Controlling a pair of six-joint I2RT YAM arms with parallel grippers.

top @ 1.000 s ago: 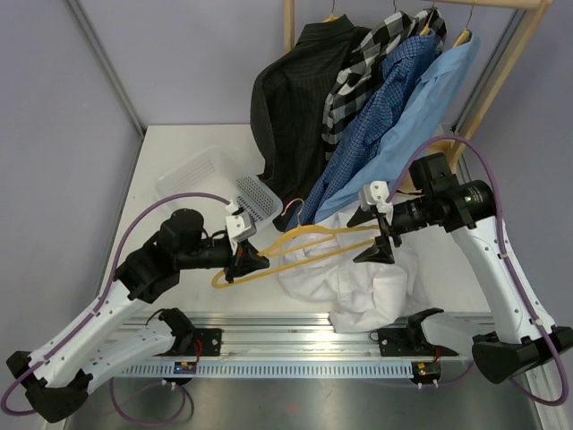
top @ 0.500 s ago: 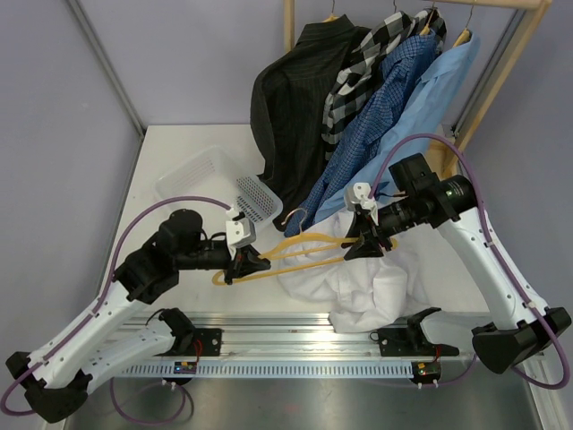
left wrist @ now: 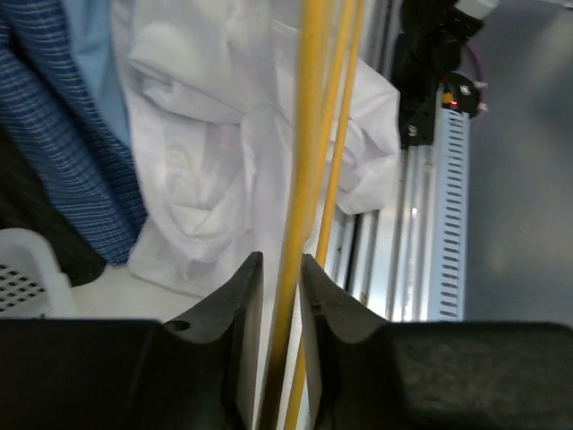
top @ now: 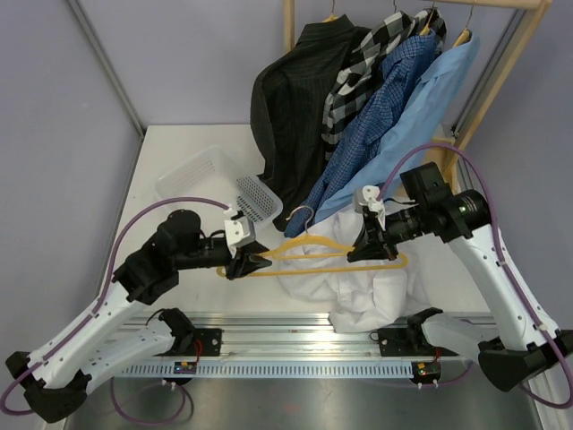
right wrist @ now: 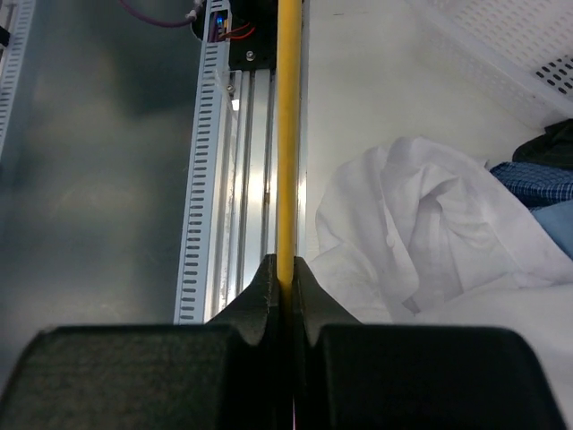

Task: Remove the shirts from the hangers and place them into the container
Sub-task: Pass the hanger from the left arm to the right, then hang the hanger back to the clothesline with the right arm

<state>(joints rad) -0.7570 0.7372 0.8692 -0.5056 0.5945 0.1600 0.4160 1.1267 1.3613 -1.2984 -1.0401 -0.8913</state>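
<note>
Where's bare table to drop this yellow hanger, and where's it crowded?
Bare table: back-left strip between the basket and the wall; front gap between the left claw and the white shirt; right edge beyond that shirt, beneath the right arm. Crowded: the middle, where the hanging shirts drape down to the white one and the right claw grips the hanger.

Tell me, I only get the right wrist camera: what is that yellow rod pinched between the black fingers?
Observer: From above, it is part of a thin yellow triangular clothes hanger with a metal hook.
Visitor: Does anything hold its other end?
Observer: The left end effector straddles it there; I cannot tell if it grips.
Visitor: Any shirts left hanging?
Observer: Four on the wooden rack: black pinstriped, black-and-white checked, dark blue checked, plain light blue.
</note>
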